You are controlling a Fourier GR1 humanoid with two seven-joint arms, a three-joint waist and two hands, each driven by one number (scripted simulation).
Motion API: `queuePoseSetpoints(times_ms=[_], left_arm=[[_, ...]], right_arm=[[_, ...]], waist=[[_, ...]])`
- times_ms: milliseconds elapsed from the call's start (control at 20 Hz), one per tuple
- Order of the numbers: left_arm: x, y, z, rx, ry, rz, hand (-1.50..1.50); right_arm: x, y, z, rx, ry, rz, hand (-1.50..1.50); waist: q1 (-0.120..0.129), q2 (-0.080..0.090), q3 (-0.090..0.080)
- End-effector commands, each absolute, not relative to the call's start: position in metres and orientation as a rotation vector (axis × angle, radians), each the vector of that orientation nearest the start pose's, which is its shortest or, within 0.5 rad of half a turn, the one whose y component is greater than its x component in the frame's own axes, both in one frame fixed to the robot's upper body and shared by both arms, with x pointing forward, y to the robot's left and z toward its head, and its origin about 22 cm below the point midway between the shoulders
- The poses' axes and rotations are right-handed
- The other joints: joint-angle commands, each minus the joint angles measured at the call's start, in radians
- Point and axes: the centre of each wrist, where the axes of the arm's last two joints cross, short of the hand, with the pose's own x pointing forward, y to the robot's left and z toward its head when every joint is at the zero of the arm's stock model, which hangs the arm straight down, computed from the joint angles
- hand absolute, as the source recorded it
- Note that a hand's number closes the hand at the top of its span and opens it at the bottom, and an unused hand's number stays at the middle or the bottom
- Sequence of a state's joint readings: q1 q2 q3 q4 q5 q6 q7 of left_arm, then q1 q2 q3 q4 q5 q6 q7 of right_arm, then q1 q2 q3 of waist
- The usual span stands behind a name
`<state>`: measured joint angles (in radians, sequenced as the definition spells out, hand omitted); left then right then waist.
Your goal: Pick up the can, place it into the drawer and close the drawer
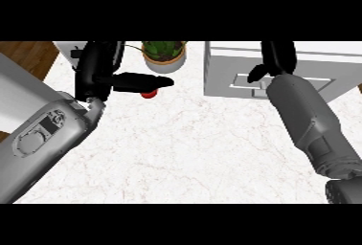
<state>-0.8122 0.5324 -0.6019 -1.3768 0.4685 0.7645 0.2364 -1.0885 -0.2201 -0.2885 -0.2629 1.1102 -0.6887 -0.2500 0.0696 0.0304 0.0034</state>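
Note:
Only a small red part of the can shows on the white marble counter, left of the middle at the back. My left hand stands over it, fingers pointing away from me, and its thumb stretches right across the can's top, hiding most of it. The hand is not curled round the can. The white drawer unit stands at the back right, its handle on the front face. My right hand reaches over that unit with straight fingers, its thumb by the front face.
A green plant in a white pot stands at the back between the can and the drawer unit. Brown wooden floor shows past the counter's left edge. Both grey forearms cross the counter's sides.

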Motion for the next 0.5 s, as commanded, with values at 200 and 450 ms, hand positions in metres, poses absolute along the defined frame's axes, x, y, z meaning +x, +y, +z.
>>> queuePoseSetpoints(times_ms=[200,450], left_arm=[[0.348,0.169,0.154,0.244,-1.728,-0.077,-1.5],[0.344,0.179,0.151,0.263,-1.724,-0.057,-1.5]], right_arm=[[0.463,-0.176,0.096,-0.959,-1.922,0.472,-1.5],[0.467,-0.177,0.108,-0.767,-1.95,0.286,-1.5]], waist=[[0.017,-0.007,0.001],[0.003,-0.014,0.0]])
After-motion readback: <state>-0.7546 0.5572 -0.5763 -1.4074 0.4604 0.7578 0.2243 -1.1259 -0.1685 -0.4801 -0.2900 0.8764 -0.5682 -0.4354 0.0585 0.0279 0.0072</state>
